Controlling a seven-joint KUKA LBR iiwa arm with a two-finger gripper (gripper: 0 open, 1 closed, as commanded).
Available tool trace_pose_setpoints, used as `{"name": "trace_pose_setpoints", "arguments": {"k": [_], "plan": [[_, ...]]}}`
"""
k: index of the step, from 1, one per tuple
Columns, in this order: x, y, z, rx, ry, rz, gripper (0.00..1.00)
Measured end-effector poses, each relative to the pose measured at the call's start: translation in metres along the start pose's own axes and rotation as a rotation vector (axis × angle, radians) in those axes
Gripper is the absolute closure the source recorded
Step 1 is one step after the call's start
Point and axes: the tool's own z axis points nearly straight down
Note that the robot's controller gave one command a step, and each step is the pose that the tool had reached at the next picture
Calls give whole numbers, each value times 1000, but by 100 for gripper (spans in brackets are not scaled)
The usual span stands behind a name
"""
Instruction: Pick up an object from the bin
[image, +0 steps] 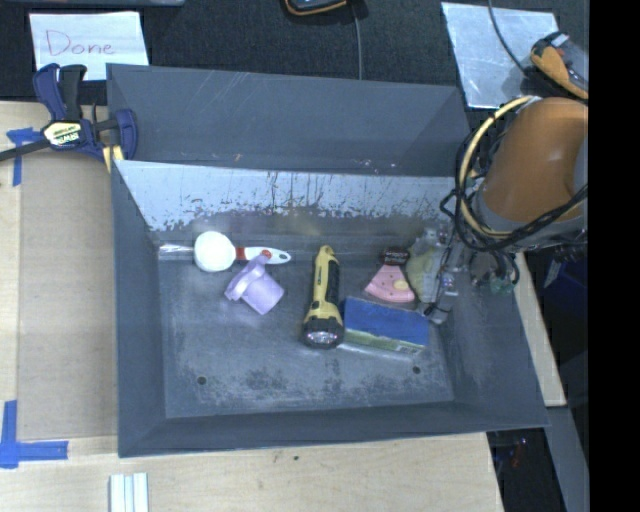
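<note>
Looking down from beside the rig, I see the grey metal bin with its sloping walls and a handful of loose things spread across its floor. The arm comes in over the right rim. Its rounded orange cover sits high above the right wall, looped with black and yellow cables, and the wrist angles down and leftward into the bin's right end. The pincer hangs low at that end, close to the floor. Whether it is released or clenched I cannot tell, and nothing can be seen in its grasp.

Nearest to it are two things. The blue sponge lies flat with a greenish layer along its near edge. Its long axis runs left to right, dipping a little toward the near wall at the right, and that right end lies just beside the pincer. The pink wedge lies just left of the pincer and just behind the sponge, its narrow end pointing at the far wall.

Left of the sponge, the yellow and black flashlight lies lengthwise from far to near, lens end toward the near wall and beside the sponge's left end. Further left sits a lavender cup, tipped over. Behind it lies a white ball-headed brush, its handle pointing right. A small dark block sits just behind the pink wedge.
</note>
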Motion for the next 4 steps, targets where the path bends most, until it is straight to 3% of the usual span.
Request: {"name": "trace_pose_setpoints", "arguments": {"k": [1, 2, 3, 4], "plan": [[45, 1, 43, 0, 14, 135, 0], [52, 9, 91, 0, 0, 347, 0], [43, 21, 89, 1, 5, 444, 100], [43, 21, 89, 1, 5, 443, 100]]}}
